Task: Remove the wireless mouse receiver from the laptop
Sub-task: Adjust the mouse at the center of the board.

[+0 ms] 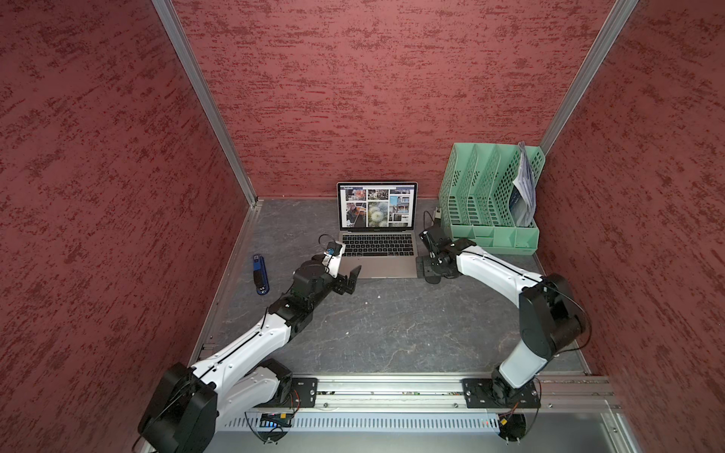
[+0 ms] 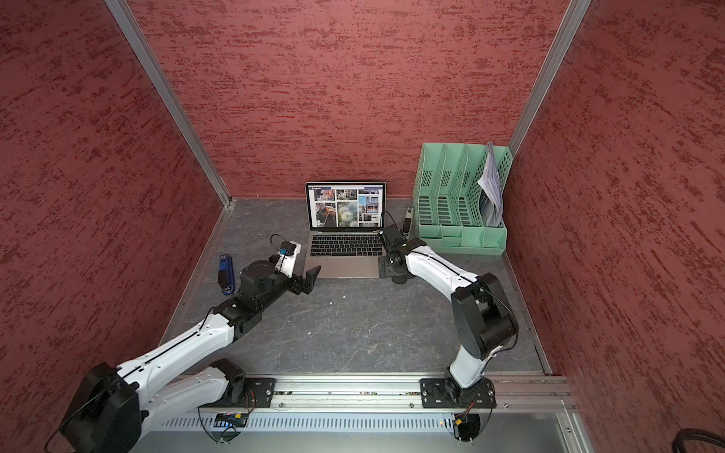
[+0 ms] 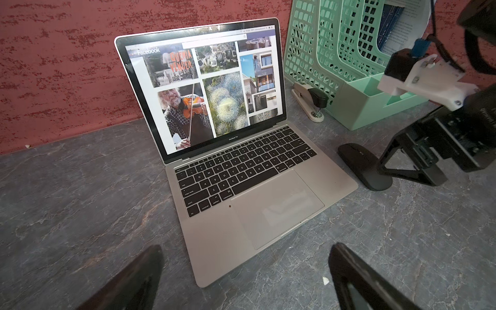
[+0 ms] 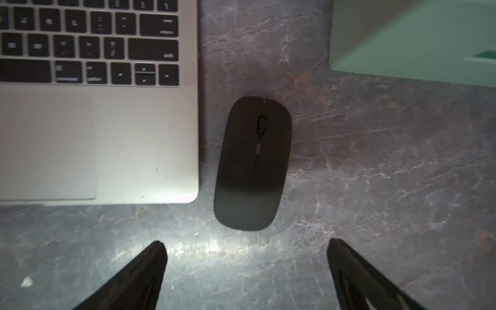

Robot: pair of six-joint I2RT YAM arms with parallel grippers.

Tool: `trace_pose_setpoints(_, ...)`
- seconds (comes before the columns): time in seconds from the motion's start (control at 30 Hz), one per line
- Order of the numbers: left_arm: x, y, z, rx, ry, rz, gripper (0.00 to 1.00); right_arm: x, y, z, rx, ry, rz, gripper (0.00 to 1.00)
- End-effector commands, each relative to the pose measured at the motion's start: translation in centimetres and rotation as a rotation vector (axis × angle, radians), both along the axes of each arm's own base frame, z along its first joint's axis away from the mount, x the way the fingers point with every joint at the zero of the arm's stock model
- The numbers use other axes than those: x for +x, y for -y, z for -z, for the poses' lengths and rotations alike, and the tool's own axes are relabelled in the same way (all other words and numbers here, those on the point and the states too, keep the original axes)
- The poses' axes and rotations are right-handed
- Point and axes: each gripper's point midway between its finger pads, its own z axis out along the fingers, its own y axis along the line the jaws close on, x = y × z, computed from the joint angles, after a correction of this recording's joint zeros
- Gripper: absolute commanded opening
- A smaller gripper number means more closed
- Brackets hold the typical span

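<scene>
Left gripper [image 3: 247, 248] and right gripper [image 4: 246, 243] are hanging spread and empty, laptop [image 3: 268, 214] lying just ahead; wireless mouse receiver is not showing, likely tiny, stiff, slippery: pinch its stub.

I am seeing the slim silver-grey laptop [image 1: 376, 245] with black keys sitting flat towards the rear of the grey marbled tabletop [image 1: 392, 333]. Its lid is standing open and its screen is showing a grid of photos. The tiny wireless mouse receiver is eluding me, too small to make out.
</scene>
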Motion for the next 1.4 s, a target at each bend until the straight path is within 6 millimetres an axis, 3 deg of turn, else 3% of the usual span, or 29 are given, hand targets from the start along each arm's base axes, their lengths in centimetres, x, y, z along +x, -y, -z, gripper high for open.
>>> trace_pose_setpoints(0.0,0.3,0.3,-0.3,0.015,0.009,0.013,1.00,1.9,0.5,-0.4,0.010,0.065,0.096,0.98)
trace_pose_setpoints(0.17,0.3,0.4,0.9,0.038,-0.009,0.021,1.00,3.5,-0.2,1.4,0.055,0.046,0.133,0.98)
trace_pose_setpoints(0.4,0.2,0.4,1.6,0.042,-0.020,0.028,1.00,4.5,0.5,2.0,0.044,0.053,0.167,0.98)
trace_pose_setpoints(0.6,0.5,0.4,2.1,0.046,-0.034,0.029,1.00,4.1,1.5,3.7,0.092,0.027,0.190,0.94)
trace_pose_setpoints(1.03,0.7,0.5,2.4,0.048,-0.046,0.025,1.00,3.2,0.8,6.4,0.116,-0.048,0.142,0.91)
trace_pose_setpoints(1.37,0.8,0.4,2.3,0.045,-0.046,0.019,1.00,2.8,1.6,7.1,0.035,-0.083,0.071,0.75)
